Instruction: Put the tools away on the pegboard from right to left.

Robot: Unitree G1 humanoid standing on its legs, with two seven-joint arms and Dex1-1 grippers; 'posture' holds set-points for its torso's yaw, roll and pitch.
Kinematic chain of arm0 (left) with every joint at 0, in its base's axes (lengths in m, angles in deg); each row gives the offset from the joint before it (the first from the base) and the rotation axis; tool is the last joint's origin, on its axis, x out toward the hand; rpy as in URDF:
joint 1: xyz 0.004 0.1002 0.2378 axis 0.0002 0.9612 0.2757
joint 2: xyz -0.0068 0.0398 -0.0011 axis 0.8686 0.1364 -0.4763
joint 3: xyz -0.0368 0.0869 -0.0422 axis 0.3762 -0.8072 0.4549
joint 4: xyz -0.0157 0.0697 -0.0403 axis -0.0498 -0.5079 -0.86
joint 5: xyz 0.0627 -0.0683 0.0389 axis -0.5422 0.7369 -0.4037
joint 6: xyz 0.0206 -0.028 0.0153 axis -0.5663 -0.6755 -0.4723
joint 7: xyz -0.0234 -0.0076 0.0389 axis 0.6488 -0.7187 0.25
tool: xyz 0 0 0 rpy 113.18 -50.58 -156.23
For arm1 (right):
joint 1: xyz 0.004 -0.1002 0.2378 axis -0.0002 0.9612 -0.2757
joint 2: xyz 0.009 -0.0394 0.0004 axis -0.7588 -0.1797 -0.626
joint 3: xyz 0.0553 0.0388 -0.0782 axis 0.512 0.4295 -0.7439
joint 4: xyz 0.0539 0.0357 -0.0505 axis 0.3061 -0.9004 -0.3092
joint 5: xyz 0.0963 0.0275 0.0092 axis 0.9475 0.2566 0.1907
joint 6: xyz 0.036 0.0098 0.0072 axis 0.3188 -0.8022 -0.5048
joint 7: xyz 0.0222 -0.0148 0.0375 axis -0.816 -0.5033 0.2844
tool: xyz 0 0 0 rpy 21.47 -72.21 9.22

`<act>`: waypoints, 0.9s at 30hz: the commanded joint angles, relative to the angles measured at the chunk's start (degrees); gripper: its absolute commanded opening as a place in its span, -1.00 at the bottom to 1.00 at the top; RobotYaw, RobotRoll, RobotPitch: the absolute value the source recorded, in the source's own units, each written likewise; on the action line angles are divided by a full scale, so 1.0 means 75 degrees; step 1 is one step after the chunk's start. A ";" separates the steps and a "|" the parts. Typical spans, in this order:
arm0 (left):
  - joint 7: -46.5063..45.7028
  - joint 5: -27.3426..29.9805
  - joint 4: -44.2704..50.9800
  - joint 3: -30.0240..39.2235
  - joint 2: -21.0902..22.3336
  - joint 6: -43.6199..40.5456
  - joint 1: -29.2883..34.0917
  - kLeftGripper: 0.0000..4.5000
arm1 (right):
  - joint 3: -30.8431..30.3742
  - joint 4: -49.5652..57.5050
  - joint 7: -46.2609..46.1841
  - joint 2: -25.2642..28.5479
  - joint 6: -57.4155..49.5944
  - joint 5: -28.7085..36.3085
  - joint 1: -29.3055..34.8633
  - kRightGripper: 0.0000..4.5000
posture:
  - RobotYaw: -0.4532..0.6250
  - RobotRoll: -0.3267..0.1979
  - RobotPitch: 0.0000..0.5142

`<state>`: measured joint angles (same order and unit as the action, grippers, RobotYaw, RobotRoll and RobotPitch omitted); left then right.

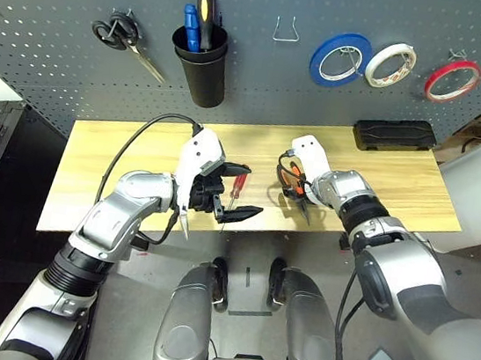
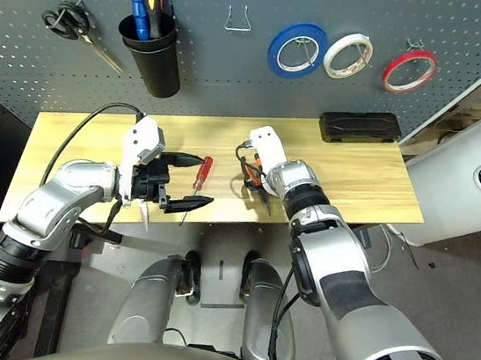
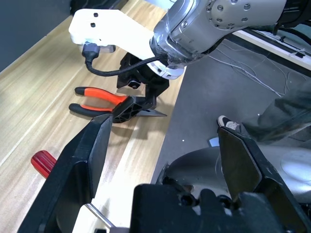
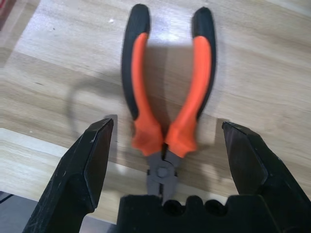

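Dark grey pegboard [image 1: 59,5] fills the upper part of the head views, and on it hang three tape rings in the upper right: one blue [image 1: 340,58], one white [image 1: 390,65] and one thin red tape ring [image 1: 452,81] furthest right. One pair of black-handled scissors [image 1: 118,35] hangs at the upper left, one black cup [image 1: 201,64] beside it holds blue and orange-topped handles, and one bare metal hook [image 1: 288,32] sits at top centre. Below runs one light wooden table [image 1: 119,160] with a black case [image 1: 394,135] at its right back edge. Two tools lie on the wood: one pair of orange-and-black pliers [image 4: 167,104] just right of centre and one red-handled screwdriver [image 1: 238,185] at centre. The right gripper [image 4: 167,145] hangs directly over the pliers with its fingers spread wide, one on either side of the pliers' head, not touching them. The left gripper [image 1: 237,193] is at centre frame, fingers also spread apart, with the screwdriver between them in the head views. The floor under the table is grey, and a person's shoe [image 3: 228,124] and trouser leg show on it.
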<state>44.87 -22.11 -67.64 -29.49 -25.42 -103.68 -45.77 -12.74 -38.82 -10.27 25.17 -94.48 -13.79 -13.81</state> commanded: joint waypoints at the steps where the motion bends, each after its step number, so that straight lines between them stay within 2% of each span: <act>1: 0.0022 0.0092 0.0234 0.0022 0.0028 -0.0068 0.0154 1.00 | 0.0147 -0.0370 -0.0121 -0.0093 0.0185 -0.0040 0.0005 0.99 | -0.22 0.25 -0.05; 3: 0.0006 0.0099 0.0280 0.0058 0.0027 -0.0080 0.0181 1.00 | 0.0179 -0.0483 -0.0157 -0.0113 0.0306 -0.0049 -0.0013 0.99 | -0.21 0.25 -0.05; 5: 0.0004 0.0091 0.0305 0.0087 0.0029 -0.0085 0.0198 1.00 | 0.0199 -0.0572 -0.0185 -0.0132 0.0397 -0.0071 -0.0024 0.83 | -0.21 0.25 -0.05; 7: -0.0004 0.0076 0.0310 0.0108 0.0027 -0.0086 0.0202 1.00 | 0.0205 -0.0637 -0.0179 -0.0152 0.0434 -0.0106 -0.0033 0.58 | -0.21 0.25 -0.05; 11: -0.0044 0.0060 0.0359 0.0139 0.0018 -0.0069 0.0226 1.00 | 0.0280 -0.0731 -0.0225 -0.0182 0.0513 -0.0119 -0.0028 -0.04 | -0.18 0.25 -0.06; 21: -0.0128 0.0075 0.0360 0.0256 0.0015 -0.0003 0.0204 1.00 | 0.0342 -0.0483 -0.0050 0.0042 0.0908 -0.0187 0.0059 -0.08 | -0.15 0.25 -0.11; 24: -0.0137 0.0087 0.0343 0.0320 -0.0007 0.0080 0.0207 1.00 | 0.0228 0.0012 0.0335 0.0236 0.0948 -0.0212 0.0188 -0.08 | -0.16 0.25 -0.12; 27: -0.0131 0.0160 0.0348 0.0499 -0.0055 0.0275 0.0192 1.00 | -0.0104 0.1678 0.1389 0.0706 0.0635 -0.0158 0.0861 -0.08 | -0.18 0.25 -0.13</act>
<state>43.81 -21.99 -66.12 -26.46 -25.62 -102.71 -45.05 -12.07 -32.10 -3.85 29.20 -87.97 -14.99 -10.13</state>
